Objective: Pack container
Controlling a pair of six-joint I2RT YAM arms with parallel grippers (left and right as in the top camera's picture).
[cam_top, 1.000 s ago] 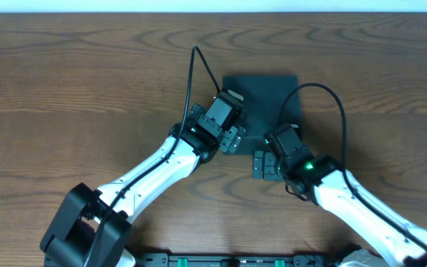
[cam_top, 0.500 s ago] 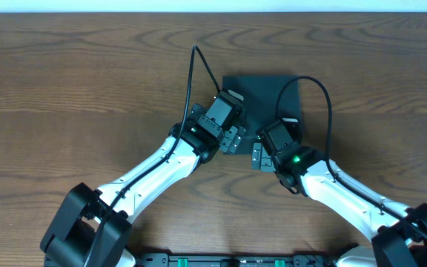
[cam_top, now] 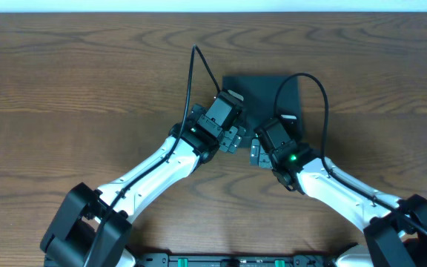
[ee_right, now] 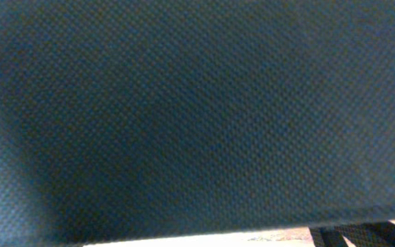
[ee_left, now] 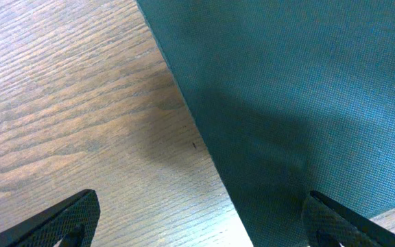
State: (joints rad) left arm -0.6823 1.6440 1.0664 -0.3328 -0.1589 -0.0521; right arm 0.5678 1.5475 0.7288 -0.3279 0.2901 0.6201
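The container (cam_top: 262, 93) is a dark green-black matte square box lying closed on the wooden table, seen from overhead. My left gripper (cam_top: 233, 139) stands open at its front left corner. In the left wrist view, my left gripper (ee_left: 201, 226) straddles the edge of the container (ee_left: 300, 82): one finger is over bare wood, the other over the dark lid. My right gripper (cam_top: 259, 153) is open low at the container's front edge. The right wrist view is almost filled by the container (ee_right: 197, 110), with one fingertip (ee_right: 362, 237) showing at the bottom right.
The brown wooden table (cam_top: 87, 81) stretches to the left, right and far side of the container. Black cables loop up from both wrists over the container. A dark rail runs along the table's near edge (cam_top: 243, 259).
My right arm has moved forward and down, bringing its gripper close against the container's front edge. The left arm has not moved.
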